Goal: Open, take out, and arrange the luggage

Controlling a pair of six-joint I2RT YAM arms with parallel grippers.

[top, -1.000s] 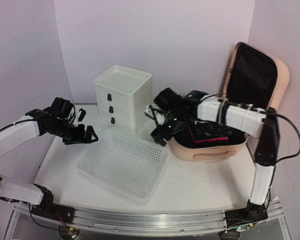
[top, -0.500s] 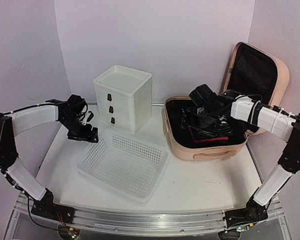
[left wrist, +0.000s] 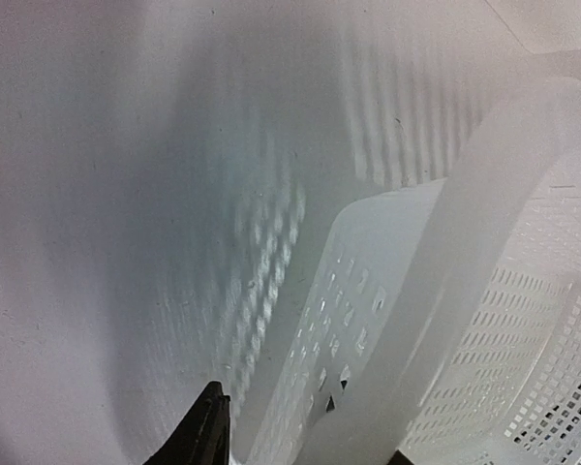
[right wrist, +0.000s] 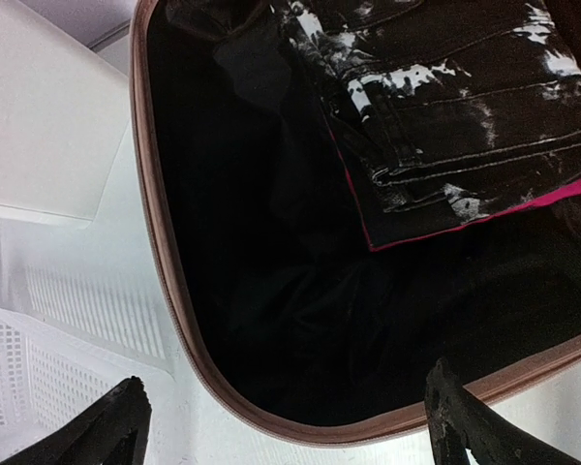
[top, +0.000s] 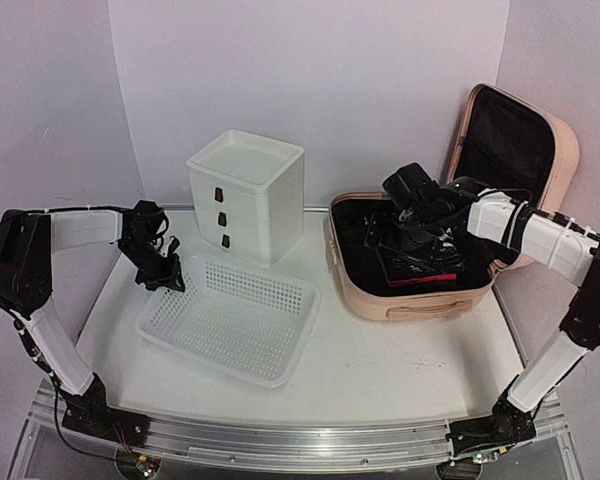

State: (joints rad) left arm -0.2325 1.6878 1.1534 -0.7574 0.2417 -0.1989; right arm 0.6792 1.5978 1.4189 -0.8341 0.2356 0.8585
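Note:
The luggage [top: 412, 303], a peach-pink suitcase, lies open at the right with its black-lined lid [top: 565, 150] propped upright. Folded black clothes with white marks and a pink edge [right wrist: 465, 116] lie inside, toward the back [top: 417, 262]. My right gripper [top: 385, 235] hangs open above the front-left part of the black lining [right wrist: 283, 383], holding nothing. At the far-left corner of the white mesh basket [top: 230, 320], my left gripper [top: 165, 275] has its fingers either side of the rim [left wrist: 504, 194] and is closing on it [left wrist: 305, 426].
A white drawer box [top: 245, 195] stands at the back, behind the basket; its side shows in the right wrist view [right wrist: 39, 126]. The basket's corner [right wrist: 19, 378] lies close to the suitcase's left wall. Walls enclose the table on three sides.
My left gripper has begun closing on the basket's far-left corner, and the basket has slid left, away from the suitcase. The right gripper has stayed open, moving in over the suitcase.

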